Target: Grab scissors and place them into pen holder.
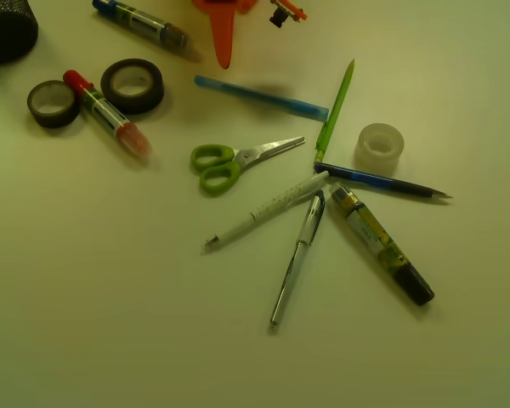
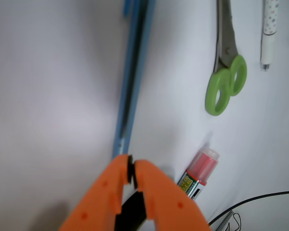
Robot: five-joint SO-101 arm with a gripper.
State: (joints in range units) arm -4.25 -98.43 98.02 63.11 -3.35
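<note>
A: Where is there free room on the table [image 1: 110, 340]?

B: The lower left is bare. The pens crowd the right half; the pen holder [image 1: 7, 30] is cut off by the upper left corner.

A: And the scissors [image 1: 229, 161]?

B: Flat near the middle, green loops to the left, blades pointing right, apart from the blue pen [image 1: 259, 96] above and the white pen [image 1: 268, 208] below.

A: What does the wrist view add?

B: The gripper [image 2: 131, 166], orange, jaws pressed together with nothing between them, over the blue pen's end. The front view shows only its tip at the top edge.

A: The scissors relative to it?

B: Ahead and to the right in the wrist view, well apart. A red-capped marker [image 2: 198, 173] lies just beside the jaws.
</note>
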